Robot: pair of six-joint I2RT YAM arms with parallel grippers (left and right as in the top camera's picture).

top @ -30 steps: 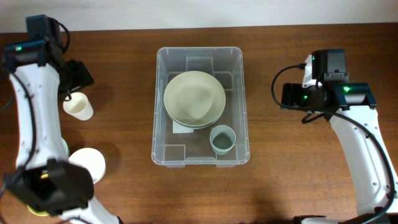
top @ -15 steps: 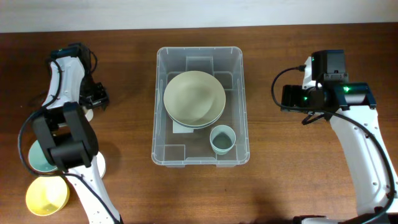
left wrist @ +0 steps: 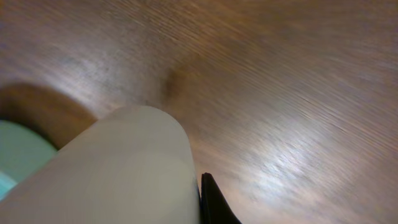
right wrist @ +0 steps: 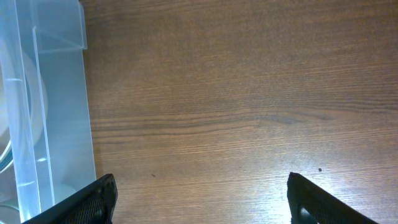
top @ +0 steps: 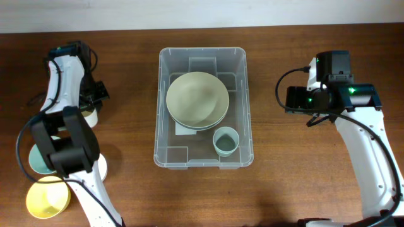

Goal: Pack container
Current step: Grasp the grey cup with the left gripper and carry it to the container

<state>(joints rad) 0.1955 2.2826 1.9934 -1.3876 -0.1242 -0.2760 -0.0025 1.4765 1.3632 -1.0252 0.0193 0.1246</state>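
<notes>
Open-topped container (top: 202, 163), long axis front-to-back

The table (top: 126, 189) is seen grained brown, the container (top: 161, 126) clear, its large bowl (top: 197, 99) pale green, the near-left bowl (top: 47, 197) yellow.

On the counter (top: 284, 183) we find the container (top: 161, 107) in the middle, stacked bowls (top: 197, 99) in its far part, a cup (top: 225, 141) in its near right corner, and another bowl (top: 47, 197) lying near left.
</notes>
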